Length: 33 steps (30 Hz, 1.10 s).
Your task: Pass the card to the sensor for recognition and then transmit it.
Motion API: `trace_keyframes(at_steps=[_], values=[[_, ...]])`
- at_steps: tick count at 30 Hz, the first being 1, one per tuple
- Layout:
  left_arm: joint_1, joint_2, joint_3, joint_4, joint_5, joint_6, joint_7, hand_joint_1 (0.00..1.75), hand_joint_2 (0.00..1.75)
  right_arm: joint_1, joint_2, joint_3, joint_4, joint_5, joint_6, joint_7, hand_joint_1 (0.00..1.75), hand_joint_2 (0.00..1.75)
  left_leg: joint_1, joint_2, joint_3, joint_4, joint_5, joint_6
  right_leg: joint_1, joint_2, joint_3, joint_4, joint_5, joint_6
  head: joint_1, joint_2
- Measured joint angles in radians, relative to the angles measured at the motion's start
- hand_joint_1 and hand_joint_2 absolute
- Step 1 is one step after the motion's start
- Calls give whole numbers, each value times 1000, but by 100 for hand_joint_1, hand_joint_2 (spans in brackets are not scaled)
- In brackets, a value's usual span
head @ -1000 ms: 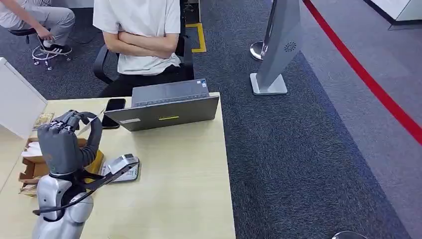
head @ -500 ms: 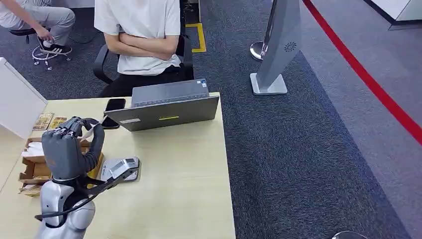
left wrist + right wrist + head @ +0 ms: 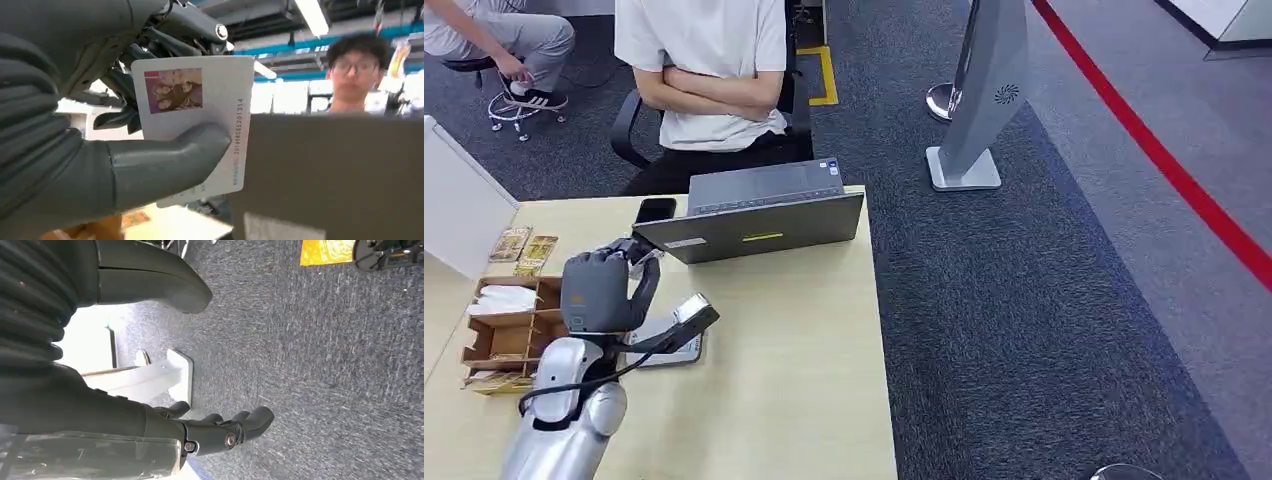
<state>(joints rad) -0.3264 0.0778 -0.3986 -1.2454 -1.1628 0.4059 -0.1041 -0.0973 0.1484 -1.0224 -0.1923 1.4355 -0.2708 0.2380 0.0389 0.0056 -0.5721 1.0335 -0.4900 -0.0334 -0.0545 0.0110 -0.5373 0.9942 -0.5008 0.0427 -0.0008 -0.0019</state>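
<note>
Your left robot hand (image 3: 85,150) has the card (image 3: 200,120) clamped between thumb and fingers, raised above the surface (image 3: 784,360), with the sensor (image 3: 669,340) just beside and below it and the person (image 3: 709,70) beyond the laptop (image 3: 759,215). I judge the pickup done; the scan and handover look still ahead. Your right robot hand (image 3: 150,405) hangs above the carpet, fingers apart, holding nothing.

**Office setting around the light wooden desk**

A light wooden desk (image 3: 784,340) stands on dark blue-grey carpet (image 3: 1024,300). A red stripe (image 3: 1164,160) crosses the floor diagonally. A grey slanted stand (image 3: 984,90) rests beyond the desk. A person (image 3: 709,70) sits in a black chair (image 3: 629,130), arms folded.
</note>
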Motion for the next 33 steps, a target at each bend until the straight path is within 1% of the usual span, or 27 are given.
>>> trace_keyframes(at_steps=[3, 6, 18, 20, 22, 24, 27, 33], values=[[-8, -5, 0, 40, -3, -5, 5, 175, 175, 0, 0, 0, 0, 0, 0, 0, 0, 175, 0, 0, 0, 0, 0, 0, 0, 0, 0, 0, 0, 0, 0, 0], [-12, -7, 0, 58, -3, -6, 6, 175, 175, 0, 0, -1, 0, 0, 0, 0, 0, 175, 0, 0, 0, 0, 0, 0, 0, 0, 0, 0, 0, 0, 0, 0], [-16, -13, 0, 92, -5, -8, 8, 175, 175, 0, -2, -1, 0, 0, 0, 0, 0, 175, 0, 0, 0, 0, 0, 0, 0, 0, 0, 0, 0, 0, 0, 0], [-19, -14, 0, 95, -12, -43, 29, 175, 175, 0, -2, -1, 0, -2, 0, 2, 0, 175, 0, 0, 0, 0, 0, 0, 0, 0, 0, 0, 0, 0, 0, 0], [-25, -16, 0, 101, -29, -106, 66, 175, 175, 0, -2, -3, 0, -5, 0, 2, 0, 175, 0, 0, 0, 0, 0, 0, 0, 0, 0, 0, 0, 0, 0, 0], [-33, -20, 0, 110, -37, -146, 89, 175, 175, 0, -2, -4, 0, -13, 0, 5, 0, 175, 0, 0, 0, 0, 0, 0, 0, 0, 0, 0, 0, 0, 0, 0], [-46, -25, 0, 125, -41, -169, 102, 175, 175, 1, -5, -7, 0, -13, 0, 5, 0, 175, 0, 0, 0, 0, 0, 0, 0, 0, 0, 0, 0, 0, 0, 0], [-72, -30, -10, 152, -42, -194, 105, 175, 175, 1, -7, -9, 0, -14, 0, 12, 0, 175, 0, 0, 0, 0, 0, 0, 0, 0, 0, 0, 0, 0, 0, 0]])
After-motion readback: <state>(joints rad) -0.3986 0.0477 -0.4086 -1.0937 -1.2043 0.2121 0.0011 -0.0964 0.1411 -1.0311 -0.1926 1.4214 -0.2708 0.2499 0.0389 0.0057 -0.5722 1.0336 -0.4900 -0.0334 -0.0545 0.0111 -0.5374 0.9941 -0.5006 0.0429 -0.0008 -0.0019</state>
